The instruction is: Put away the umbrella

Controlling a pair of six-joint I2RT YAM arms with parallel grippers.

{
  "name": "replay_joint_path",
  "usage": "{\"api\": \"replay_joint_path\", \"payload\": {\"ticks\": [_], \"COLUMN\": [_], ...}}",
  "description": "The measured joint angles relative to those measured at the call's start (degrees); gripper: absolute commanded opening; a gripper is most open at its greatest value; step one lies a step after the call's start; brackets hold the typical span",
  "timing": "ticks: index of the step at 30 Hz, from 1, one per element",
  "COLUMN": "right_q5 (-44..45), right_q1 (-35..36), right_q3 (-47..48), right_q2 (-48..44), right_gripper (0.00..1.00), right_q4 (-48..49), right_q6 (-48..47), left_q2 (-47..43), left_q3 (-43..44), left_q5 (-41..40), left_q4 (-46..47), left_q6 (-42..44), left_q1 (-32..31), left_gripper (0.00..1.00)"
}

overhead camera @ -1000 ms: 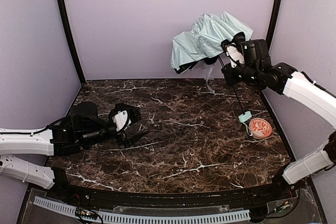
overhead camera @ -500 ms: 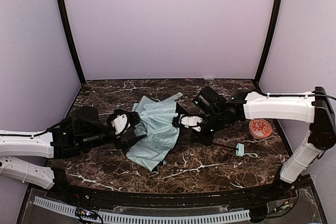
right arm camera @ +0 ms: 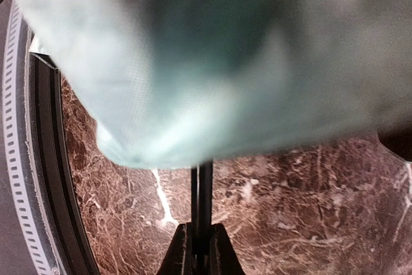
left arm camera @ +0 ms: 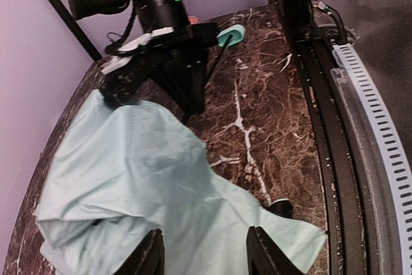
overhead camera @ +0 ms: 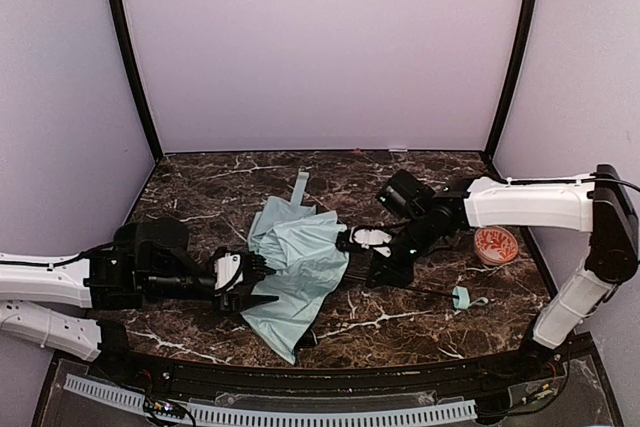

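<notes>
Left gripper (overhead camera: 257,283): low over the table (overhead camera: 410,325) at the left, pointing right. Its fingers (left arm camera: 149,259) stand apart with pale fabric lying between them. No pinch on the cloth is visible.
Umbrella (overhead camera: 298,259): lies on the table at centre, between the two grippers, only partly collapsed.
Canopy (left arm camera: 129,178): a loose, crinkled mint sheet bunched in raised folds. Its left edge reaches under the left gripper and its far edge meets the right one.
Right gripper (right arm camera: 201,244): right of the canopy and just beside it, fingers pressed together on the thin black shaft (right arm camera: 204,198). Fabric hangs over the shaft just ahead of the fingers.
Handle (overhead camera: 461,296): small, mint, resting on the table at the free end of the shaft, right of the right gripper and apart from it.
Dish (overhead camera: 495,244): red-patterned, at the far right, near the handle but not touching it.
Handling, judged: light overall. The cloth is soft, slippery and likely to slide or balloon, and it gives no firm hold on its own. The shaft is stiff but thin, so it could roll or bend under a side load.
Where to grip, judged: the shaft or the handle for control. Gather the fabric in a bunched fold, not by a single layer.
</notes>
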Motion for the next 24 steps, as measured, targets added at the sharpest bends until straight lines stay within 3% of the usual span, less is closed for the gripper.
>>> {"api": "replay_joint_path", "payload": {"ticks": [6, 10, 16, 21, 24], "right_q5": [-1.1, -0.4, -1.2, -0.7, -0.6], "right_q1": [-5.9, -6.7, -6.6, -6.6, -6.6], "right_q3": [2.4, 7.1, 10.0, 8.9, 7.8], "right_q2": [-7.0, -10.3, -13.6, -17.0, -19.3], "right_gripper": [0.0, 0.0, 0.0, 0.0, 0.0], "right_q4": [-1.5, -3.1, -6.4, -8.9, -9.4], "right_q6": [-0.4, -1.9, -5.0, -6.8, -7.9], "left_q2": [0.7, 3.6, 12.3, 18.1, 23.0], "left_q3": [1.3, 1.3, -2.5, -3.9, -3.8], "left_q5": [6.2, 6.2, -1.6, -0.9, 0.2], "left_q4": [-2.8, -2.5, 9.3, 20.1, 27.8], "left_q6": [2.1, 4.7, 9.9, 12.2, 14.2], "left_q1": [-2.4, -2.7, 0.2, 8.5, 10.2], "left_gripper": [0.23, 0.08, 0.09, 0.19, 0.24]}}
